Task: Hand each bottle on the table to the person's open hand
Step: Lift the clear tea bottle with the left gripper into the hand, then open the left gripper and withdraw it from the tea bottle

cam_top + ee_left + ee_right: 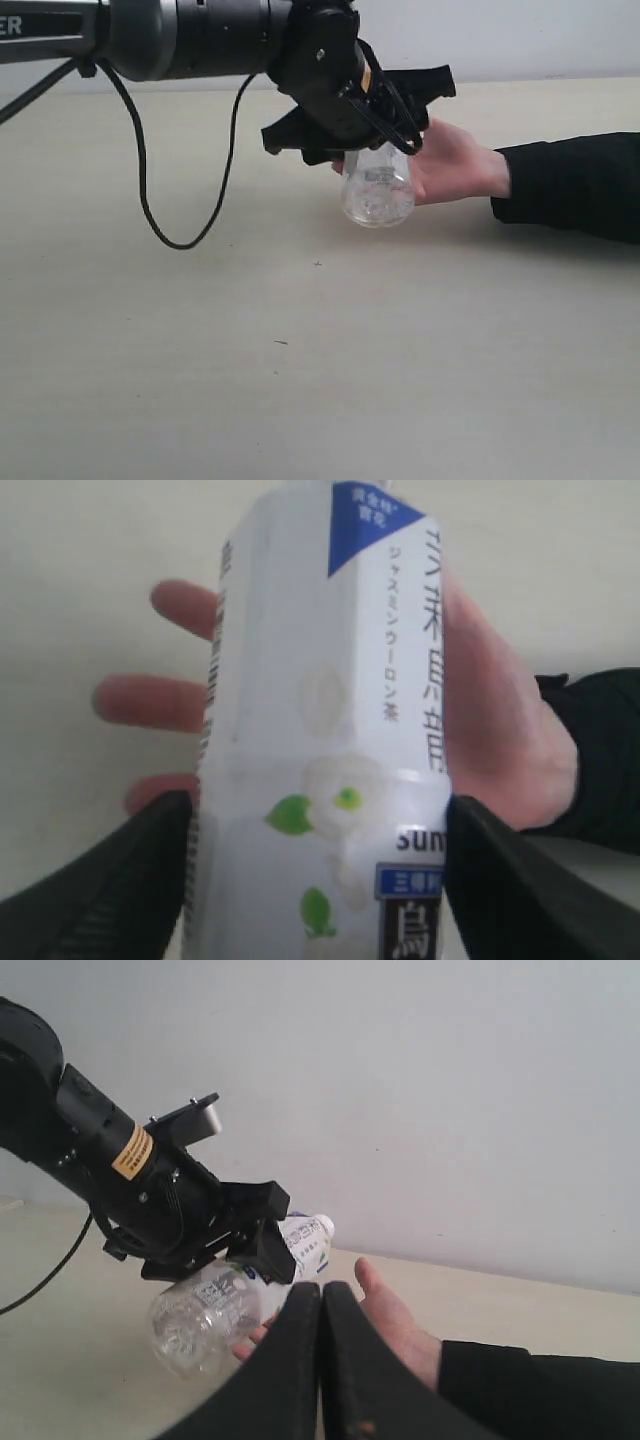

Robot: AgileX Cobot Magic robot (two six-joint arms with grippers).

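The left gripper [318,880] pinches a clear bottle [377,190] with a white label. Its body looks empty and it is tilted close over the person's open hand [455,165], above the table [300,350]. The right gripper [321,1360] is pressed together.

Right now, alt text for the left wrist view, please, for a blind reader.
A white-labelled bottle with a blue corner and green leaves fills the frame, held between the left gripper's black fingers. Behind it is an open hand in a black sleeve, against a pale table.
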